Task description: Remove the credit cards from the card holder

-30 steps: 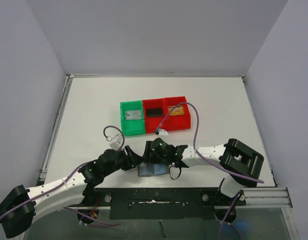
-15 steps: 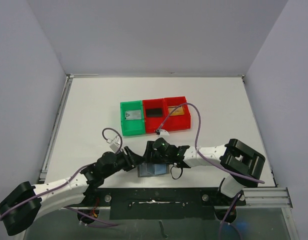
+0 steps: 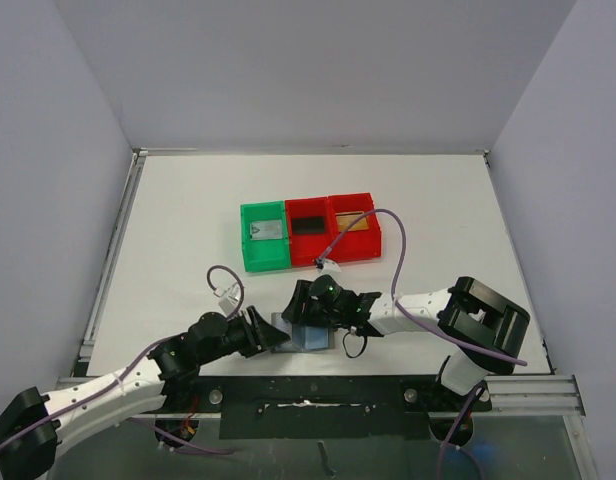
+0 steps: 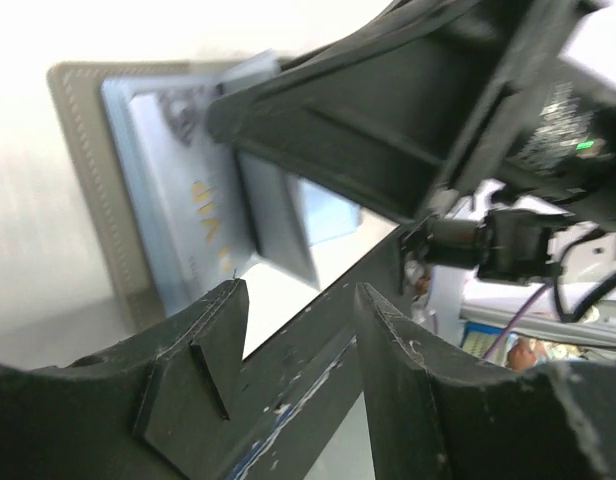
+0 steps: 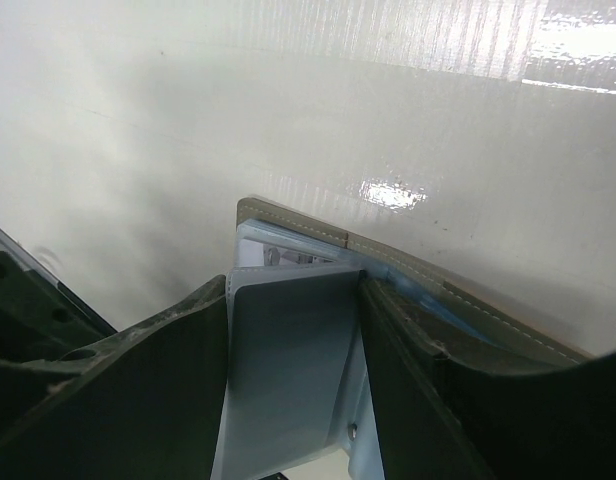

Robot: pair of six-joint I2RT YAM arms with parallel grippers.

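Grey flap of the card [image 5: 288, 385] holder between right claw [image 5: 293, 292] fingers

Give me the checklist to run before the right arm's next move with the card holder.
1. Right tool at the card holder's grey flap: ok.
2. Grey flap clear of the card holder: not ok; it is part of the holder.
3. Left tool open and empty: ok.
4. Left tool pinning the card holder: cannot tell; it sits at the holder's edge.
5. Card holder emptied: not ok; a gold-lettered card shows in a pocket.
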